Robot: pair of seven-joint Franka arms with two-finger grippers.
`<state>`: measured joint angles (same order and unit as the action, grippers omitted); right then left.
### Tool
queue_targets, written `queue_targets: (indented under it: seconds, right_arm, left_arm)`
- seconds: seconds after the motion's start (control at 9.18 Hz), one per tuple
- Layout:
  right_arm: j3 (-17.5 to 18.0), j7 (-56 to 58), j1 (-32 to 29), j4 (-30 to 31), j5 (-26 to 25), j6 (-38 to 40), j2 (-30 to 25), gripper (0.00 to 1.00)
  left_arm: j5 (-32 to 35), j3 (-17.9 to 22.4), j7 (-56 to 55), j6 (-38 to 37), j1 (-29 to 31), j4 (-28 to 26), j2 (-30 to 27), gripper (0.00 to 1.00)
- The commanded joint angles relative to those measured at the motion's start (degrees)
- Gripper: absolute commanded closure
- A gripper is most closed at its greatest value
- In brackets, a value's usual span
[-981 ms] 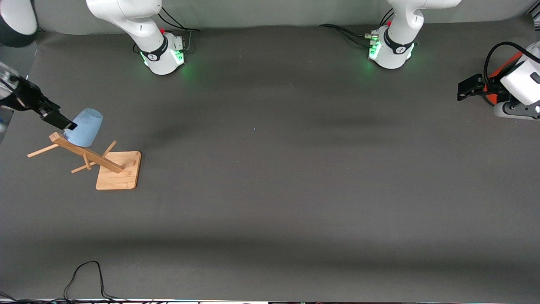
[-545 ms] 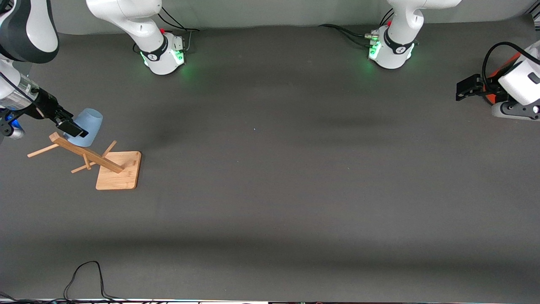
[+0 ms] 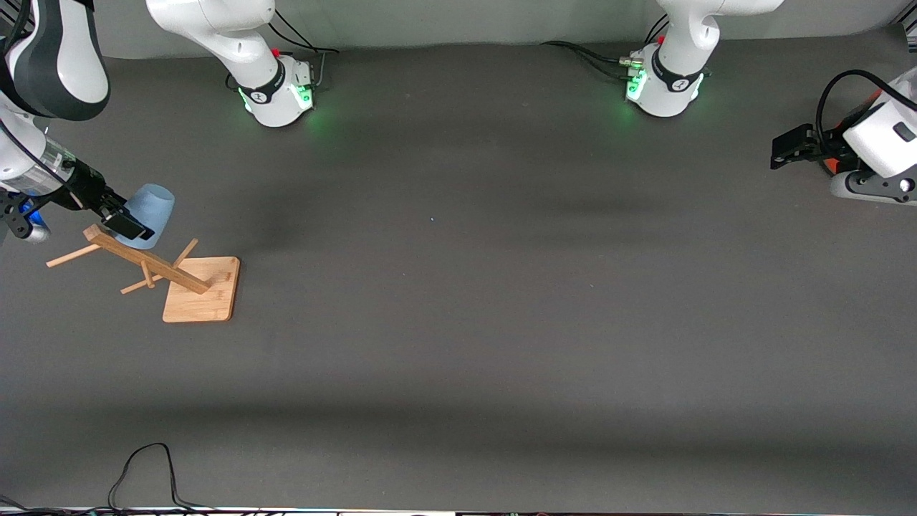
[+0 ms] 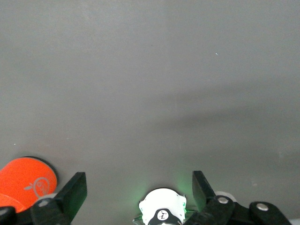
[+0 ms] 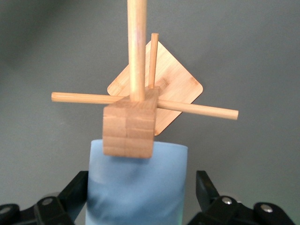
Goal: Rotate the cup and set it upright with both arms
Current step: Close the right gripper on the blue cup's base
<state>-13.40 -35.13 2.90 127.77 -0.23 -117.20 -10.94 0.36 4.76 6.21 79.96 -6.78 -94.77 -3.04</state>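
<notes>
The pale-blue cup (image 3: 149, 215) is seen hung mouth-down on the wooden rack (image 3: 161, 276) at the right arm's end of the table (image 3: 466, 322), with the right tool (image 3: 123, 218) brought level with it. In the right wrist view the cup (image 5: 137, 187) is framed between the tool's two black fingers (image 5: 206, 190), which are spread wide on either side of its body and are not pressed against it; the rack's square top block (image 5: 130, 124) is shown just above the cup, with round pegs crossing it and the bamboo base plate (image 5: 171, 86) below. The left tool (image 3: 788, 145) is held released at the left arm's end of the table, fingers (image 4: 72, 192) parted over bare mat, an orange-red cylinder (image 4: 26, 180) just beside it.
</notes>
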Motion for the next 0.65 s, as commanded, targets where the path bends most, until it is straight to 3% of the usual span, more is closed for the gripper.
queue_targets:
  seconds: [0.0, 0.11, 0.22, 0.54]
  right_arm:
    - [-0.22, -0.55, 0.52, 0.11, 1.71, -1.27, 0.65, 0.01]
    - [-0.22, -0.55, 0.52, 0.02, 2.07, -1.36, 0.57, 0.24]
    - [0.04, -0.55, 0.52, 0.02, 2.07, -1.27, 0.57, 0.35]
    - [0.30, -0.46, 0.61, -0.24, 2.07, 0.04, -0.74, 0.38]
  left_arm:
    - [-0.62, 0.25, 1.26, -1.82, 0.01, 0.64, -0.12, 0.00]
    - [-0.71, 0.25, 1.26, -2.00, 0.01, 0.64, -0.21, 0.00]
    - [-0.71, 0.25, 1.35, -2.18, 0.18, 0.55, -0.29, 0.00]
    - [-0.71, 0.34, 2.31, -2.62, 0.28, 0.64, -0.21, 0.00]
